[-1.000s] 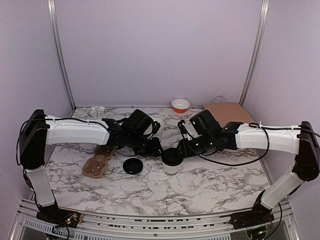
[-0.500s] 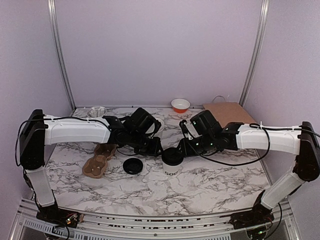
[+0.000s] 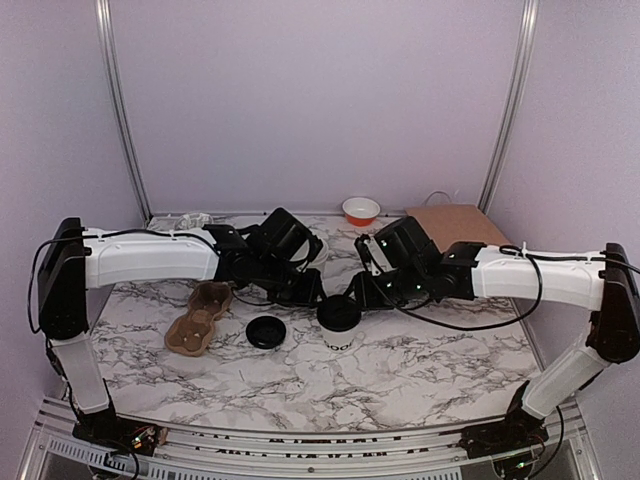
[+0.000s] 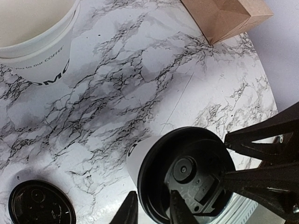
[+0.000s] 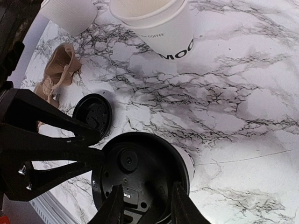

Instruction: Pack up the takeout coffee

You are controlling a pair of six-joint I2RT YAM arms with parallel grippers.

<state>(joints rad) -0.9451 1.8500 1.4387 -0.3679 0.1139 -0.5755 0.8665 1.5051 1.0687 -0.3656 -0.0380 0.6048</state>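
The takeout coffee (image 3: 340, 333), a white cup with black lettering and a black lid, stands at mid-table. It also shows in the left wrist view (image 4: 161, 161) and the right wrist view (image 5: 140, 161). My left gripper (image 3: 312, 293) reaches it from the left. In its own view (image 4: 153, 212) its jaws straddle the lid's rim, one finger beside the cup wall and one over the lid. My right gripper (image 3: 357, 298) comes from the right. In its view (image 5: 147, 205) both fingers sit over the lid, a little apart.
A loose black lid (image 3: 266, 331) lies left of the cup, and a brown cup carrier (image 3: 198, 320) lies farther left. Stacked lidless white cups (image 5: 154, 23) stand behind. A brown paper bag (image 3: 455, 225) and an orange bowl (image 3: 361, 209) are at the back.
Both grippers have risen slightly, and the lidded cup has shifted slightly left.
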